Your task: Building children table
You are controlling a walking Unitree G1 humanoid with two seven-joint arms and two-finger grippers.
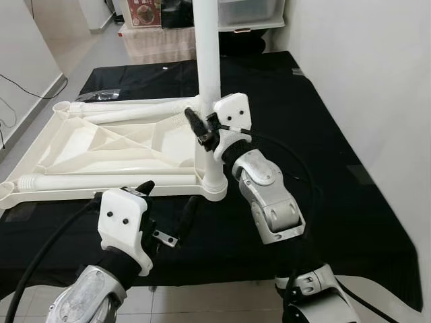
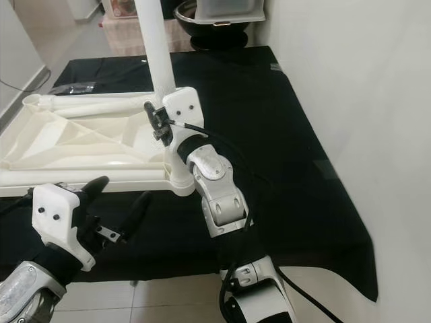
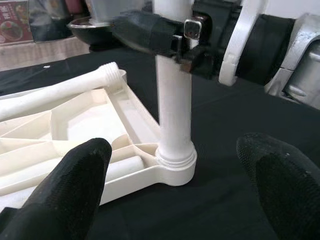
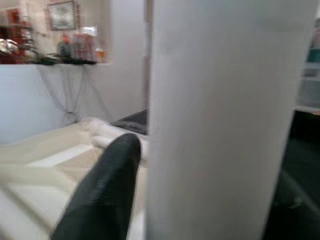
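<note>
The white plastic table top (image 1: 121, 145) lies upside down on a black cloth. One white leg (image 1: 207, 54) stands upright in its near right corner socket (image 3: 175, 167). My right gripper (image 1: 205, 128) is shut on this leg well above the socket, and one black finger (image 4: 107, 190) presses the leg (image 4: 225, 120). My left gripper (image 1: 168, 208) hovers open just in front of the table top's near edge, facing the socket, with nothing between its fingers (image 3: 75, 185). Three more legs (image 1: 121, 106) (image 1: 101, 180) lie flat inside the table top.
The black cloth (image 1: 323, 134) covers a work table up to a white wall (image 1: 377, 67) on the right. A clear storage box (image 1: 249, 10) and a dark bowl (image 2: 192, 13) stand at the back. Tiled floor (image 1: 202, 303) shows at the cloth's near edge.
</note>
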